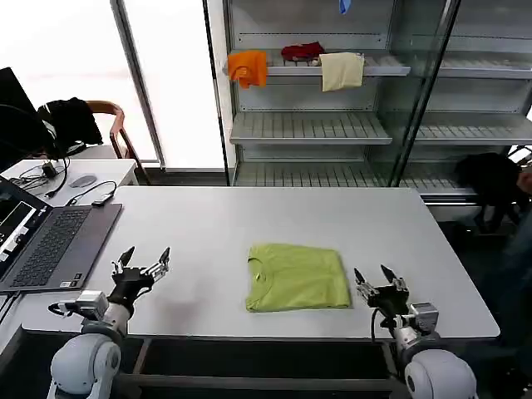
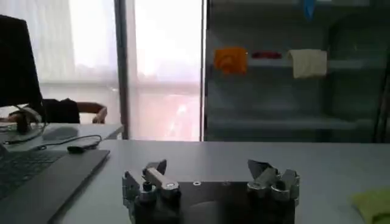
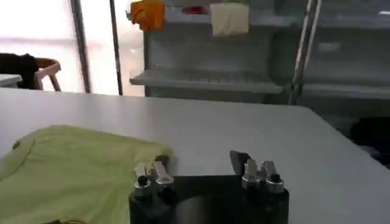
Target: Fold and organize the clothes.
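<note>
One folded lime-green T-shirt lies low and centre on the worktop. Flanking it, left end effector and right end effector hover with fingers spread, empty. Laptop sits at left; what look like cloths hang on the shelf behind.

Lime-green T-shirt, folded into a flat, roughly square packet, plain side up with no print showing. Lying on the white table at about 6 o'clock from its centre, near the front edge, collar opening at the packet's 9 o'clock corner region, toward the left. Edges fairly even, a few soft creases across the top layer, bottom hem slightly bowed.
</note>
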{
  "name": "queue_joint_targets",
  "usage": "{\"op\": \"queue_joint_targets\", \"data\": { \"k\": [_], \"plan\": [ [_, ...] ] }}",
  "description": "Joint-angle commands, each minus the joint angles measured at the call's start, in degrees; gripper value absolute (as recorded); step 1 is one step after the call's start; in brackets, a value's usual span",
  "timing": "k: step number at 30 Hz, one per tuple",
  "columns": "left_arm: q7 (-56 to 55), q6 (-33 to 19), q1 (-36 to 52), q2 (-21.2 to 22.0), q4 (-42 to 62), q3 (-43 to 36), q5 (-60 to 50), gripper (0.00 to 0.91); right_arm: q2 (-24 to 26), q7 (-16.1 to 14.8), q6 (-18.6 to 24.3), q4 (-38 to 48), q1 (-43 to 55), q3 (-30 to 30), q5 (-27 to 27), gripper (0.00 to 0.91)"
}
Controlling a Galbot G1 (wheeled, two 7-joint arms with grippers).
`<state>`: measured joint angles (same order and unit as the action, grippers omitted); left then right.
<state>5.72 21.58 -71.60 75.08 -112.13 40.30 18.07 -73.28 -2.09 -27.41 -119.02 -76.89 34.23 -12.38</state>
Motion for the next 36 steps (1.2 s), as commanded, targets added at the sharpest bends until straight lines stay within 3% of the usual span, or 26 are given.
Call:
{"op": "queue_joint_targets", "data": {
  "k": [1, 4, 9, 17, 24, 36],
  "plan": [
    [0.3, -2.8, -2.8, 0.7, -2.1, -1.0, 3.6, 0.907, 6.1, -2.7, 5.5, 2.0, -2.3, 6.7, 3.0, 0.907],
    [0.2, -2.8, -3.0, 1.8, -3.1, -1.8, 2.5, 0.907, 6.4, -0.7, 10.4, 3.9, -3.2, 7.0, 2.1, 0.907],
    [0.0, -2.8, -3.2, 2.7, -3.9, -3.6, 1.0, 0.907, 6.8, -0.8, 10.9, 4.1, -3.2, 7.3, 2.3, 0.907],
    [-0.6, -3.0, -3.3, 3.1, -3.4, -4.7, -1.1, 0.907, 6.8, -0.9, 9.6, 3.7, -0.8, 7.4, 3.9, 0.907],
    [-1.3, -4.2, -2.9, 2.7, -2.8, -4.6, -1.7, 0.907, 7.0, -2.6, 4.5, 3.5, 1.1, 7.4, 0.1, 0.907],
    [-1.1, -5.7, -1.7, 2.5, -0.9, -5.1, -2.2, 0.907, 8.0, -6.4, 4.2, 7.3, 2.5, 7.2, -1.7, 0.907]
  ]
}}
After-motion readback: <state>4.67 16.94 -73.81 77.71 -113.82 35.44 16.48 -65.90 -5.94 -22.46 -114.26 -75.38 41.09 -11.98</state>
